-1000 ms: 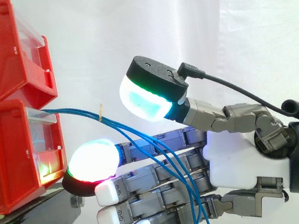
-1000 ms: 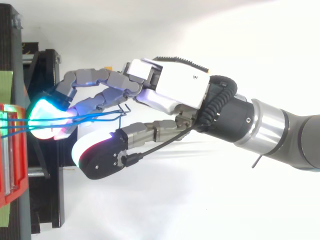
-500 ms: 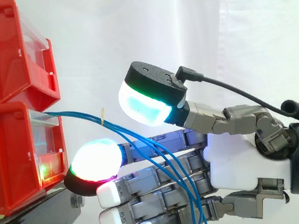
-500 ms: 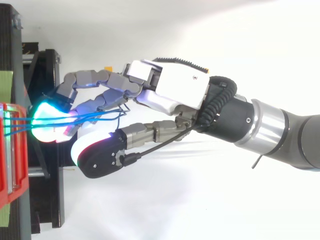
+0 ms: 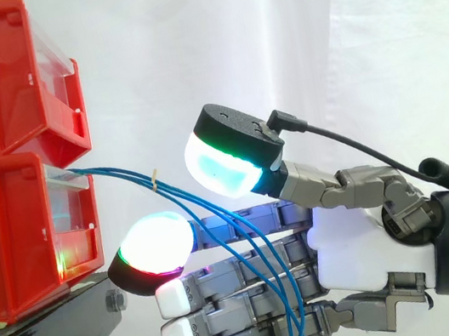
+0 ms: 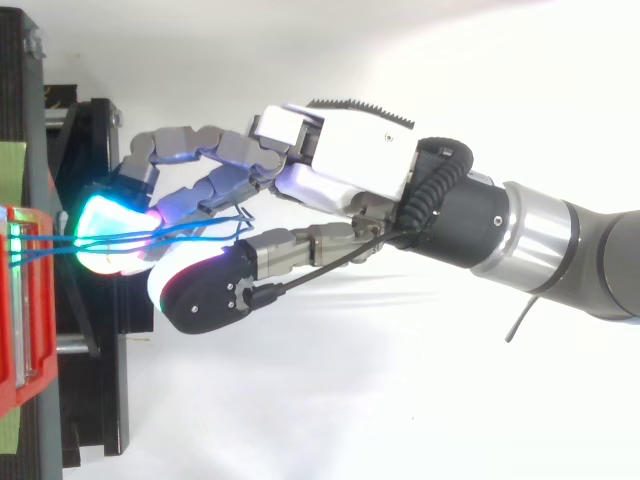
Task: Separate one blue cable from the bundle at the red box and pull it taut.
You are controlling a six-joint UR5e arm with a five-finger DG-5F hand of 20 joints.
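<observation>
The job is only starting. The blue cables [image 5: 144,178] come out of the red box [image 5: 11,230] in one bunch, lie across the straight fingers [image 5: 218,281] of the hand [image 5: 357,236] and hang down loose. None is picked out or pulled tight yet. The hand points at the box, wide and holding nothing, its thumb [image 5: 230,151] lifted above the cables.

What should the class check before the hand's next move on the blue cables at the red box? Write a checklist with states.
1. Blue cables leave the red box: ok.
2. One cable apart from the bundle: not ok, several cross the fingers together.
3. Thumb pressing a cable: not ok, it stands above them.
4. Cable taut: not ok, they sag.
5. Hand clear of the box: ok.
</observation>
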